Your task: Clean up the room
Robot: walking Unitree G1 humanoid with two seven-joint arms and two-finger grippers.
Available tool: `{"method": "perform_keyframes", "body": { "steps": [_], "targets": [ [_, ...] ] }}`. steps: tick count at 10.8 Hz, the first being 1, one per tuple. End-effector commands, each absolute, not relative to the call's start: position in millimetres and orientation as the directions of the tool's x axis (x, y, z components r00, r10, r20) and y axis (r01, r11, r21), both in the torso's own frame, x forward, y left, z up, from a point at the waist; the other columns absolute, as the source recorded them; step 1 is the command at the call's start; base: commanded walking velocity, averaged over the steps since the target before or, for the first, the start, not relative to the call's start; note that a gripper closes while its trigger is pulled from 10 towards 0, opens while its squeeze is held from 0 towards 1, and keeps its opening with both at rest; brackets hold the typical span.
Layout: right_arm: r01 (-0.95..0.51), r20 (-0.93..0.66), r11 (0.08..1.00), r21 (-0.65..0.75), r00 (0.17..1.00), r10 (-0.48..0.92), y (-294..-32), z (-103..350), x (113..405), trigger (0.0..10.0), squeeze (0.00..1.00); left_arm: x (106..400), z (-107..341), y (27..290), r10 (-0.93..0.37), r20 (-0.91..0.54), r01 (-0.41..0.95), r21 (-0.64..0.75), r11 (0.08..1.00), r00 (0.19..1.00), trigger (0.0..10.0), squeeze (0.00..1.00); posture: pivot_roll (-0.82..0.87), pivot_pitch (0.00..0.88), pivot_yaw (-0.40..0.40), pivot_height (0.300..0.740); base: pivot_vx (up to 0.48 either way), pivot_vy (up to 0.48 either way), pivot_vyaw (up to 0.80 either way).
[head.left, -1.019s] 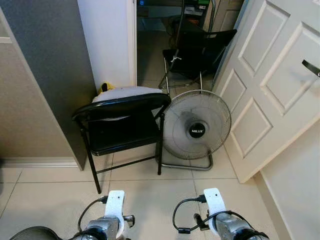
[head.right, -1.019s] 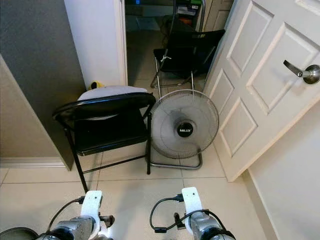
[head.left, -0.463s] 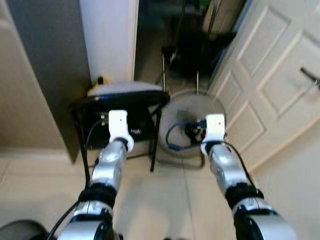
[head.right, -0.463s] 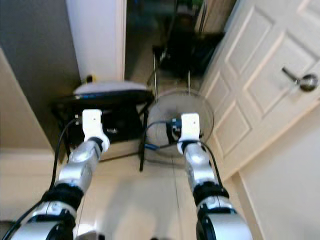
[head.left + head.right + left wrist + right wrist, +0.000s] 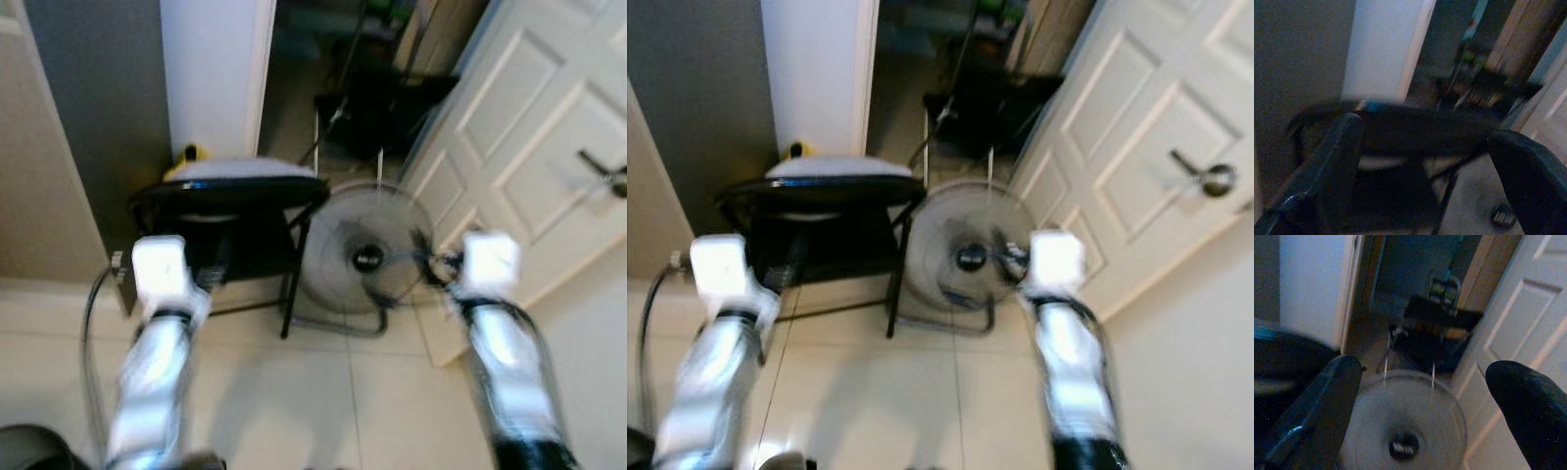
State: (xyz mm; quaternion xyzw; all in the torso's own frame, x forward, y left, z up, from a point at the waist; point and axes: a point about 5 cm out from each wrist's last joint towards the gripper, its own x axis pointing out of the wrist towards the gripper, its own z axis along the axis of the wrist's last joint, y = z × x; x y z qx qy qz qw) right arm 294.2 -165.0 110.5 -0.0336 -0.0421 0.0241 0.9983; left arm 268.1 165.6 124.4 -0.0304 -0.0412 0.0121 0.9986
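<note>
Standing before: a round floor fan (image 5: pixel 366 258) is serving as the landmark here, sitting on the tiled floor (image 5: pixel 294 392) in a doorway; the head views are blurring.
Fan: it is resting upright on a metal base, grille facing the robot, dark hub at its middle.
Near chair: a black folding chair (image 5: pixel 230 235) is standing just beside the fan on its left, with a white cushion-like thing (image 5: pixel 235 170) lying at its back edge; something yellow (image 5: pixel 188 153) is peeking out behind it.
Far chair: a second black folding chair (image 5: pixel 377 103) is standing behind the fan, inside the darker room.
Door: a white panelled door (image 5: pixel 529 157) is hanging open to the right of the fan, its lever handle (image 5: pixel 1205 176) well above the fan.
Left gripper (image 5: pixel 1425 161): it is reaching forward left of the fan, facing the near chair, fingers (image 5: pixel 1334 156) spread wide and holding nothing.
Right gripper (image 5: pixel 1420 401): it is pointing straight at the fan, fingers (image 5: pixel 1332 396) spread wide on either side of the grille in its wrist view, gripping nothing.
Wall: a grey wall (image 5: pixel 93 117) is rising left of the near chair.
</note>
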Motion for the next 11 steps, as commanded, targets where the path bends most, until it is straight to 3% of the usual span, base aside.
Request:
{"method": "perform_keyframes", "body": {
  "steps": [1, 2, 4, 6, 8, 9, 10, 11],
  "targets": [
    [0.005, 0.065, 0.999, -0.047, 0.998, -0.002, -175.1, 108.2, 295.1, 10.0, 1.00, 270.1, 119.3, 158.7, 0.006, 0.058, -0.004, -0.045, 0.999, 0.998, 10.0, 1.00, 0.20, 0.000, -0.227, 0.740, 0.000, 0.000, 0.00],
    [0.000, 0.077, 1.000, -0.020, 0.997, 0.001, -168.7, 116.9, 295.6, 10.0, 1.00, 269.2, 125.0, 150.7, -0.070, 0.046, 0.069, 0.022, 0.997, 0.996, 10.0, 1.00, 0.19, 0.000, -0.208, 0.740, 0.000, 0.000, 0.00],
    [0.032, 0.036, 0.997, 0.071, 0.999, -0.035, -170.8, 111.2, 298.4, 10.0, 1.00, 279.0, 123.5, 166.2, -0.049, 0.018, 0.048, 0.090, 0.995, 0.999, 10.0, 1.00, 0.17, 0.000, -0.174, 0.740, 0.000, 0.000, 0.00],
    [0.017, -0.008, 0.990, 0.138, 1.000, -0.016, -166.9, 102.6, 297.6, 10.0, 1.00, 284.6, 119.1, 163.9, -0.077, -0.020, 0.080, 0.211, 0.974, 0.997, 10.0, 1.00, 0.15, 0.000, -0.153, 0.740, 0.000, 0.000, 0.00],
    [0.022, -0.062, 0.986, 0.166, 0.998, -0.012, -166.8, 90.7, 296.2, 10.0, 1.00, 286.4, 111.7, 162.8, -0.088, -0.079, 0.097, 0.124, 0.988, 0.993, 10.0, 1.00, 0.15, 0.000, -0.139, 0.740, 0.000, 0.000, 0.00],
    [0.008, -0.062, 0.992, 0.130, 0.998, 0.000, -163.9, 90.4, 297.7, 10.0, 0.82, 288.2, 108.1, 166.3, -0.068, -0.108, 0.073, 0.041, 0.996, 0.992, 10.0, 1.00, 0.15, 0.000, -0.134, 0.740, 0.000, 0.000, 0.00],
    [0.018, -0.072, 0.993, 0.116, 0.997, -0.010, -161.1, 90.7, 300.7, 10.0, 0.00, 290.0, 106.3, 168.8, -0.059, -0.118, 0.062, 0.021, 0.998, 0.991, 10.0, 0.00, 0.15, 0.000, -0.127, 0.740, 0.000, 0.000, 0.00],
    [-0.005, -0.066, 0.991, 0.130, 0.998, 0.014, -155.7, 91.4, 305.5, 10.0, 0.00, 295.0, 106.0, 168.4, -0.061, -0.120, 0.068, 0.054, 0.996, 0.991, 10.0, 0.00, 0.16, 0.000, -0.121, 0.740, 0.000, 0.000, 0.00]
  ]
}}
